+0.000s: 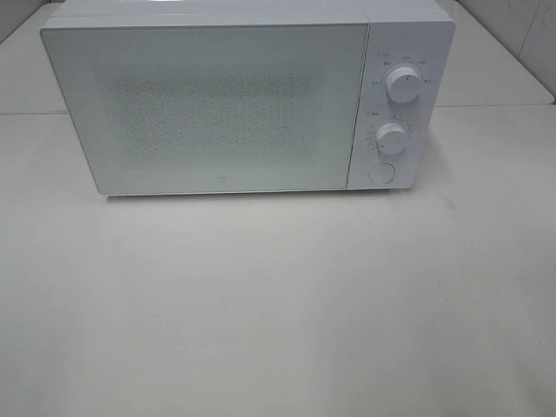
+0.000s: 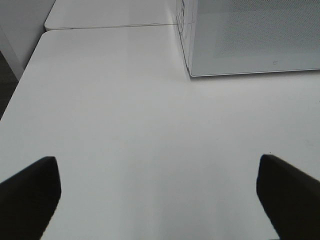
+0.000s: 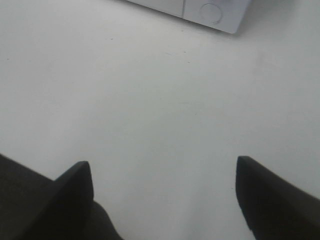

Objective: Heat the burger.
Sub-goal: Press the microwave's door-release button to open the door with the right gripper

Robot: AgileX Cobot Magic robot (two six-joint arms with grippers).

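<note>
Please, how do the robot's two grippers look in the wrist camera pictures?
The left gripper shows only two plain black, wedge-shaped fingers with blunt tips; the right gripper looks the same. No markings are visible.

The microwave (image 1: 248, 100) has a smooth white shell, either plastic or painted metal; which one cannot be told. Its door (image 1: 204, 109) is a flat, pale pane with a soft sheen, glass-like, and a fine dotted mesh shows through it. The upper knob (image 1: 404, 84) and lower knob (image 1: 392, 137) look like smooth white plastic with a slight gloss. The round button (image 1: 380, 172) is the same white but duller. The desk (image 1: 278, 304) has a smooth white top, matt to satin, with a few tiny dark specks in the right wrist view. The left pincer (image 2: 157, 172) has matt black fingers (image 2: 30, 195) without any shine. Those of the right pincer (image 3: 162, 172) look the same — material unclear.
</note>
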